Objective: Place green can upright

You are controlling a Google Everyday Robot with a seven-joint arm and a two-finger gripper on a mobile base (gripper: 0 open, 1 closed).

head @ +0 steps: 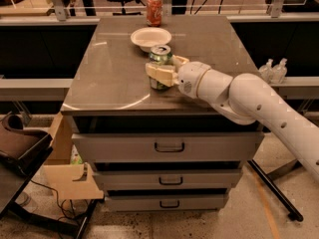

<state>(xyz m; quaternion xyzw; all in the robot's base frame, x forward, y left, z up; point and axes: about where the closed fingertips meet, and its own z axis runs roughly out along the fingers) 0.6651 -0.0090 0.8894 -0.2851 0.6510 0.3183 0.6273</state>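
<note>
The green can stands upright on the grey cabinet top, near the middle, with its silver pull-tab top facing up. My gripper reaches in from the right on a white arm, and its cream fingers sit on both sides of the can's lower body, opening. The can's bottom is partly hidden by the fingers.
A white bowl sits just behind the can. A red soda can stands at the back edge. Below the top are three drawers. Two small bottles stand on a ledge to the right. A chair is at the left.
</note>
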